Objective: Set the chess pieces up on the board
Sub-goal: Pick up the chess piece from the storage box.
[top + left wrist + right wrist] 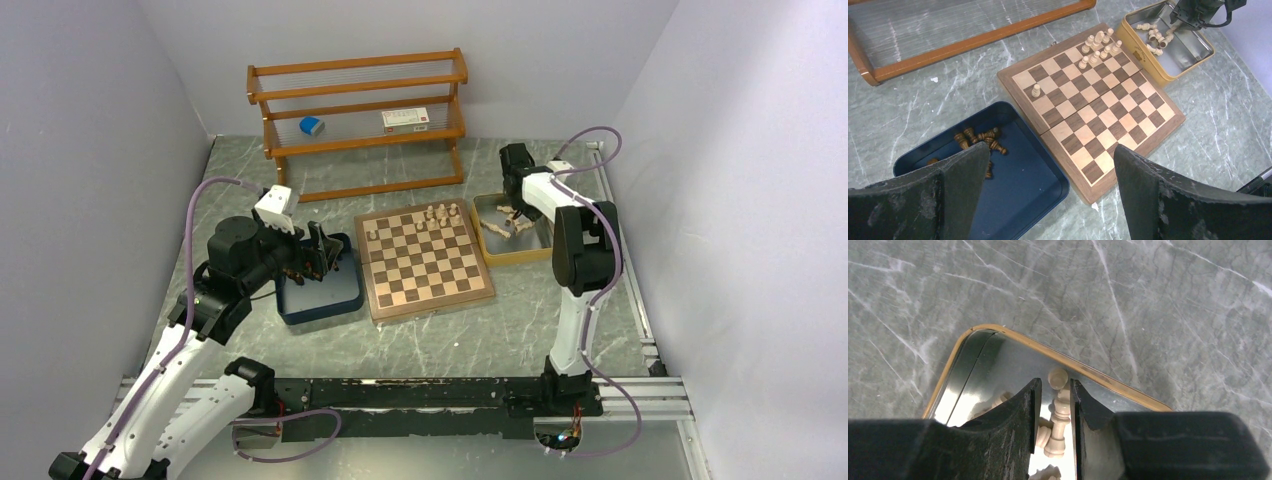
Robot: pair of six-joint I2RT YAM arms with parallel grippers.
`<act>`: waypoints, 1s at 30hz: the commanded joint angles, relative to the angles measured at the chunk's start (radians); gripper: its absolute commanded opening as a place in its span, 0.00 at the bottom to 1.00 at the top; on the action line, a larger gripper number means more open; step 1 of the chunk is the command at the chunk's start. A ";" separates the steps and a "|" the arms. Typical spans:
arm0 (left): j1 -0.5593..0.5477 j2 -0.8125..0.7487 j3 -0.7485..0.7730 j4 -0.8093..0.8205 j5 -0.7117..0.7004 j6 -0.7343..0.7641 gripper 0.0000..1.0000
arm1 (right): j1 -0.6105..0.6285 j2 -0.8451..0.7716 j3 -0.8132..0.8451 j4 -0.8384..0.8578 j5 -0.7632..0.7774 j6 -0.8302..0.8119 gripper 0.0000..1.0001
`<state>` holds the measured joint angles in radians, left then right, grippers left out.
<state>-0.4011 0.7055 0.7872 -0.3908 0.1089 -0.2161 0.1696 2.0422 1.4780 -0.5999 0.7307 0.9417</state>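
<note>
Right gripper [1054, 386] jaws flank a cream piece [1061, 416].

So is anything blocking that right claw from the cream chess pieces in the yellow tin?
Nothing visible does. The right gripper sits inside the yellow metal tray, its fingers either side of one pale cream wooden chess piece; grip unclear.

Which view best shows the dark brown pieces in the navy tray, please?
The left wrist view: the dark brown pieces cluster in one corner of the navy tray, just beyond the open left gripper. In the top view that gripper hangs over the tray and only some of them can be made out. The right wrist view misses them.
</note>
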 commanded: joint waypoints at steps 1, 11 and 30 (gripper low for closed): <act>-0.005 -0.007 0.009 0.010 0.005 0.014 0.99 | -0.011 0.048 0.048 -0.005 0.048 0.040 0.31; -0.005 -0.010 0.009 0.012 -0.001 0.014 0.99 | -0.014 0.050 0.031 0.013 0.067 0.030 0.28; -0.005 -0.016 0.003 0.019 0.004 0.011 0.99 | 0.026 -0.002 -0.016 0.111 0.037 -0.194 0.16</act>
<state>-0.4011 0.7036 0.7872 -0.3908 0.1089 -0.2157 0.1875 2.0830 1.4681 -0.5156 0.7265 0.7914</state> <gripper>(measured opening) 0.986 0.185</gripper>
